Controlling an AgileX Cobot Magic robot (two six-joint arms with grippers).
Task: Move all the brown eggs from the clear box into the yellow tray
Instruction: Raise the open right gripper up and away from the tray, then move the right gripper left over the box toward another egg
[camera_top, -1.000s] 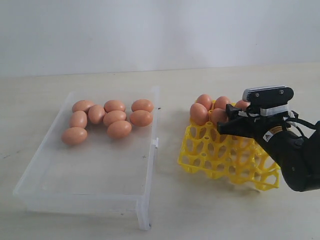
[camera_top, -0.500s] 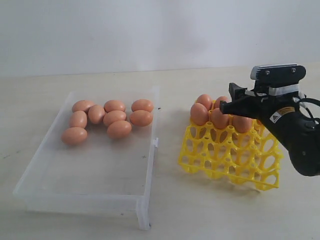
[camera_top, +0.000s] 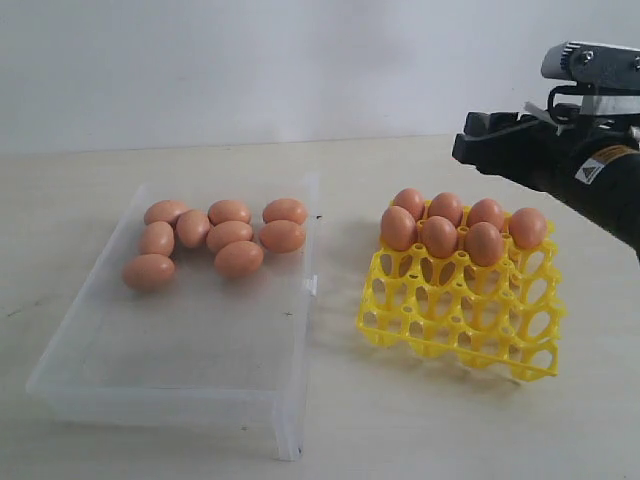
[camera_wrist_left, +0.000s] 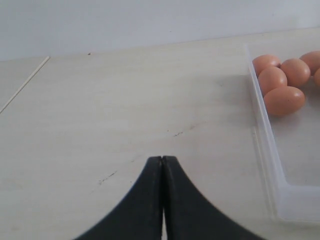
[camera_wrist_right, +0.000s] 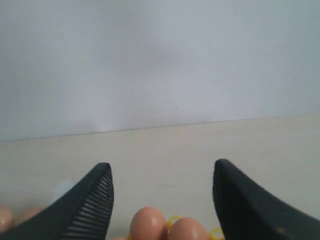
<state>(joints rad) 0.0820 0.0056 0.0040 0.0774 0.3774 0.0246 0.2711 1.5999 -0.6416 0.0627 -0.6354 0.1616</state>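
Pale worktop (camera_top: 400, 430), white wall behind. Clear box (camera_top: 180, 390), left side: nine brown eggs (camera_top: 229, 235) clustered at its far end. Yellow tray (camera_top: 460, 325), right side: seven more in its two far rows. Right gripper (camera_top: 468, 142): jaws wide, empty, in the air near the tray's far right corner. Left gripper (camera_wrist_left: 162, 161): jaws pressed together, empty, over bare worktop beside the box.

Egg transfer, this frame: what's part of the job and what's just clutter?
Job:
- nine smooth orange-brown eggs in the shallow clear plastic box
- seven more eggs seated in the bright yellow lattice egg tray
- open right hand, high by the tray

Lying about:
- no stray items; just the pale table and plain wall
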